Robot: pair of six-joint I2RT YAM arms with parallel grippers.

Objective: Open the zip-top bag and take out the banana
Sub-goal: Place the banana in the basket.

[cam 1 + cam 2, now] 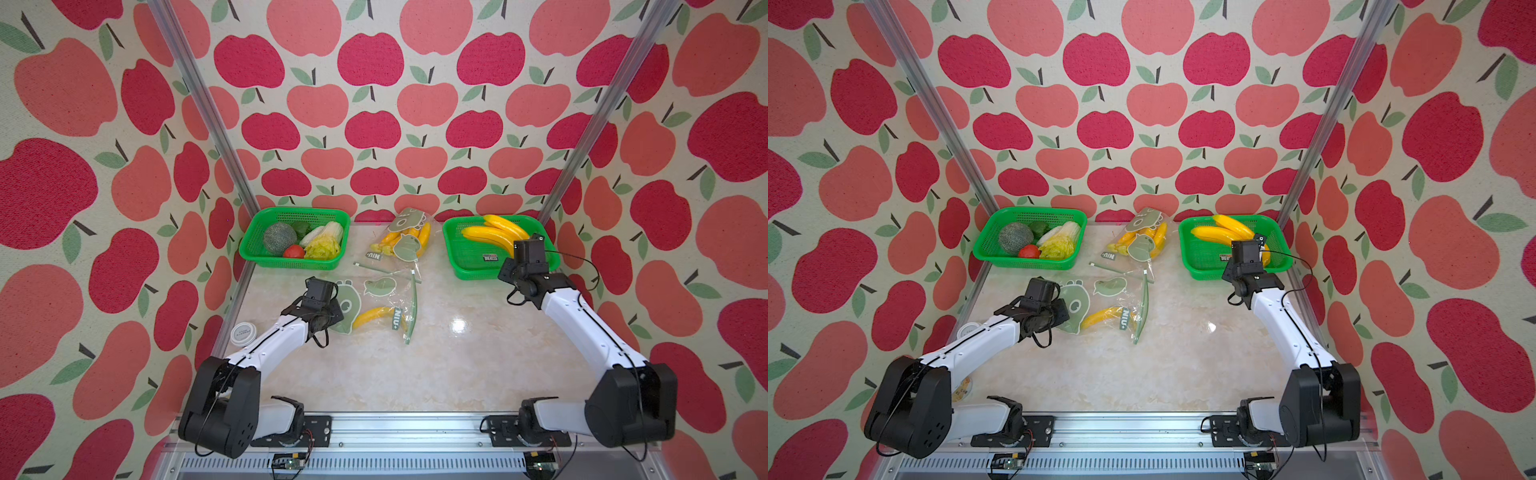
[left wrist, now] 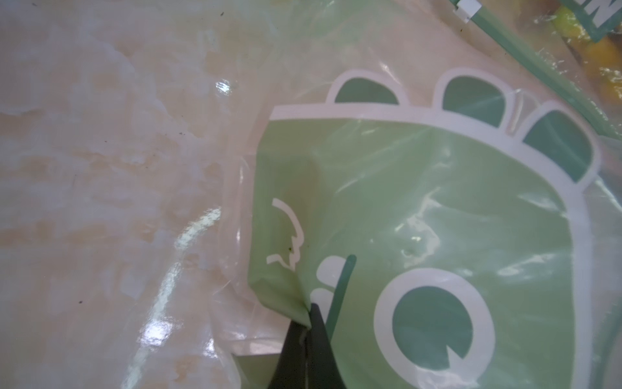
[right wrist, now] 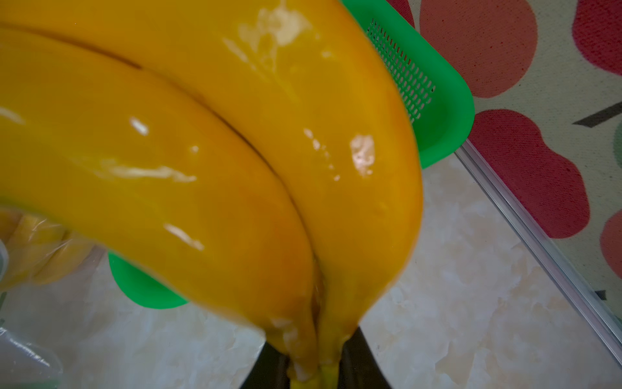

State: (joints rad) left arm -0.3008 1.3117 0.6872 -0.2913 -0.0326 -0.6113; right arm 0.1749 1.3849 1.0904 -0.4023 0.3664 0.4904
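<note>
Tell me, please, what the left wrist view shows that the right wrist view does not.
Only the left wrist view: the left gripper pinched shut on a fold of the green-printed zip-top bag. Only the right wrist view: the right gripper closed on the stem end of two yellow bananas, which partly hide a green basket. Both: the marbled tabletop.

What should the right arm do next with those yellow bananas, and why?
Probably open the right end effector: it pinches the stem of the glossy yellow banana pair, which hangs over the green plastic mesh basket, so releasing should drop it in.
</note>
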